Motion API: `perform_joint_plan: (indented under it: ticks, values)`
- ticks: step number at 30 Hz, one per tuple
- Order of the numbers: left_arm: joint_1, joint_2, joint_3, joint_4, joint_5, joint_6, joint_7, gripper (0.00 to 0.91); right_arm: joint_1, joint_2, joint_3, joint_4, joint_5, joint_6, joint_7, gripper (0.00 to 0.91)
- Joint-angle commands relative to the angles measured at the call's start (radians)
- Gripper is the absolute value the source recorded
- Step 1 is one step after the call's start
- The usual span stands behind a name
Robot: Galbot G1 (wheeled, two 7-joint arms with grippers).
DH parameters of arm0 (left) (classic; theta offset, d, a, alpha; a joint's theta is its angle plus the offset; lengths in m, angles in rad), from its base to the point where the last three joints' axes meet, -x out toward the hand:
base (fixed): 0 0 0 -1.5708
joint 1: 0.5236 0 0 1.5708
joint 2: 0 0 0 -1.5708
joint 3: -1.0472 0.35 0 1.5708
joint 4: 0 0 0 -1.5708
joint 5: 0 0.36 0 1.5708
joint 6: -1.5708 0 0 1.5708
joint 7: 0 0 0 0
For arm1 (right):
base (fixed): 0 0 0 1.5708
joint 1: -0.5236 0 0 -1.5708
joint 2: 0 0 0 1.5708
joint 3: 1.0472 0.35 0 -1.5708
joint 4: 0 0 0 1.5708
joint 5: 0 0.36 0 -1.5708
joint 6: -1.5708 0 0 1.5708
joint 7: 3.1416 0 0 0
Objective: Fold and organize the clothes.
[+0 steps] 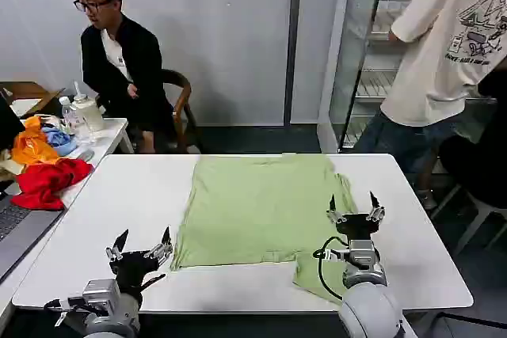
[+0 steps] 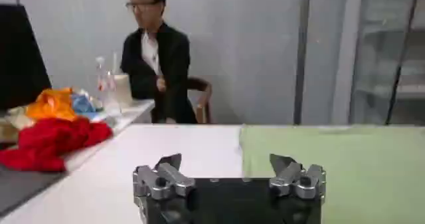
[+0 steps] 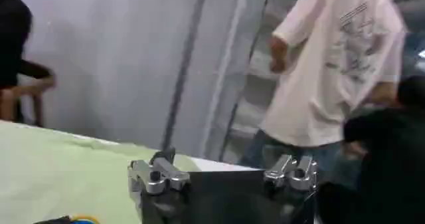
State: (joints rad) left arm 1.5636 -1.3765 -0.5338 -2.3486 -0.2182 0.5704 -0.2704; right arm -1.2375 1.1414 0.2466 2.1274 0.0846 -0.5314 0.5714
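Left gripper (image 1: 142, 244) is held spread wide at lower left beside the shirt (image 1: 257, 207); right gripper (image 1: 356, 208), spread too, is parked over its lower-right corner on the white table (image 1: 142, 187).

A white rectangular table (image 1: 142, 195) fills the lower centre of the head view. A light yellow-green shirt (image 1: 253, 207) lies spread flat at its middle, and one sleeve lies close to the table's near edge at lower right.
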Motion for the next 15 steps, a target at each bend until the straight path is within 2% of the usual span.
perform_joint_plan:
  ticks: [1,3,5,8,10,14,15]
  values:
    - [0.027,0.019,0.01,0.0,-0.108,0.009,-0.083,0.907,-0.023,-0.025,0.013,0.03,-0.016,-0.029,0.016,0.907]
    - [0.036,0.022,0.016,-0.008,-0.132,0.009,-0.095,0.907,-0.039,-0.03,0.024,0.049,0.002,-0.031,0.016,0.907]
    - [0.05,0.032,0.019,-0.021,-0.142,0.009,-0.094,0.907,-0.073,-0.045,0.051,0.075,0.076,-0.028,-0.014,0.907]
    - [0.061,0.039,0.016,-0.026,-0.148,0.009,-0.092,0.907,-0.114,-0.06,0.087,0.097,0.121,-0.047,-0.045,0.907]
    - [0.066,0.045,0.012,-0.022,-0.158,0.009,-0.092,0.907,-0.134,-0.071,0.109,0.096,0.164,-0.048,-0.036,0.907]
    - [0.073,0.057,0.002,-0.005,-0.161,0.008,-0.088,0.907,-0.172,-0.082,0.138,0.065,0.195,-0.048,-0.021,0.907]
    - [0.074,0.059,0.002,-0.003,-0.161,0.008,-0.088,0.907,-0.192,-0.083,0.151,0.06,0.234,-0.049,-0.012,0.907]
